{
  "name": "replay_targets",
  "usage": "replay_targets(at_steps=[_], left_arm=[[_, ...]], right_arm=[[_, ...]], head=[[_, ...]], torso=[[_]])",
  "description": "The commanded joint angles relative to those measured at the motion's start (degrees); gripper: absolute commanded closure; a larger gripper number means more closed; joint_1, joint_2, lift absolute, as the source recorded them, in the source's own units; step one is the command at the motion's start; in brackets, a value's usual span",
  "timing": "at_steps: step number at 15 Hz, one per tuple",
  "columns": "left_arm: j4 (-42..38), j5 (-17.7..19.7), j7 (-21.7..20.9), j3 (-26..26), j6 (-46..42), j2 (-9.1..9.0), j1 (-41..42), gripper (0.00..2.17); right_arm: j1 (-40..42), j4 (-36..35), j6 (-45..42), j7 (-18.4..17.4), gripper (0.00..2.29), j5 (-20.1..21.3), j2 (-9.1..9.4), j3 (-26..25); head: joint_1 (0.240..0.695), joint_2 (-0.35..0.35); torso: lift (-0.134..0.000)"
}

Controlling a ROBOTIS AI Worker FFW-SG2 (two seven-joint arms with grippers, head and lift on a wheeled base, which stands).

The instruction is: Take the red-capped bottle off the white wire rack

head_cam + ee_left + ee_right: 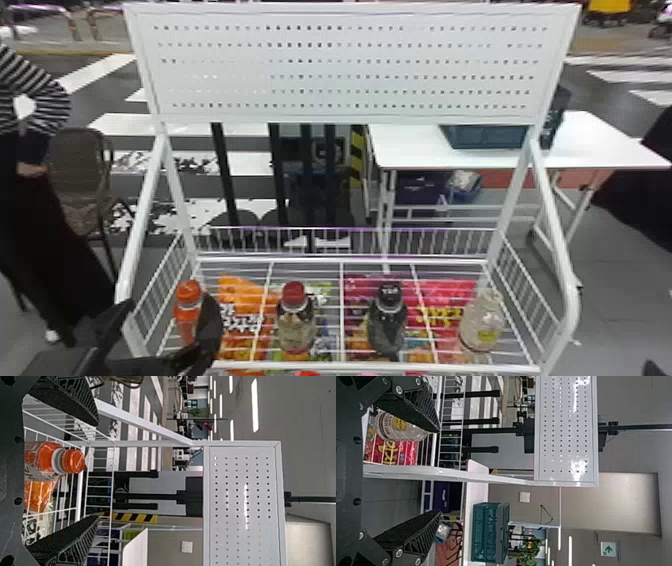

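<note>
Red-capped clear plastic bottle [295, 322]: deep red on top, pale yellow-brown body
Orange-capped plastic bottle [43, 457]: bright orange, whitish label
Black-capped dark plastic bottle [387, 325]: black above, dark grey below
Pale round-shouldered bottle [481, 322]: off-white, yellow patch
White wire rack [300, 366]: white, barred grid
White rectangular perforated panel [350, 69]: white, dotted in rows
Orange snack bag [239, 290]: orange, white lettering
Pink-red snack bag [409, 453]: pink-red, yellow lettering
Teal plastic crate [484, 532]: teal
Striped upright strip [356, 155]: yellow-and-black diagonals
</note>
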Motion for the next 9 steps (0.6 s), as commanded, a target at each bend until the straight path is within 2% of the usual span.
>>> replay_targets(at_steps=[1, 9], left_arm=[[-0.13, -0.02, 0.0, 0.05, 0.04, 0.0, 0.0, 0.05], [-0.57, -0.11, 0.09, 0.13, 0.04, 0.09, 0.09, 0.05]], right_arm=[[-0.16, 0.15, 0.0, 0.0, 0.17, -0.02, 0.02, 0.0], [-0.34, 0.15, 0.0, 0.0, 0.17, -0.02, 0.11, 0.0]], head=[[0.499, 0.0], [0.499, 0.0]], torso=[[0.0], [0.0]])
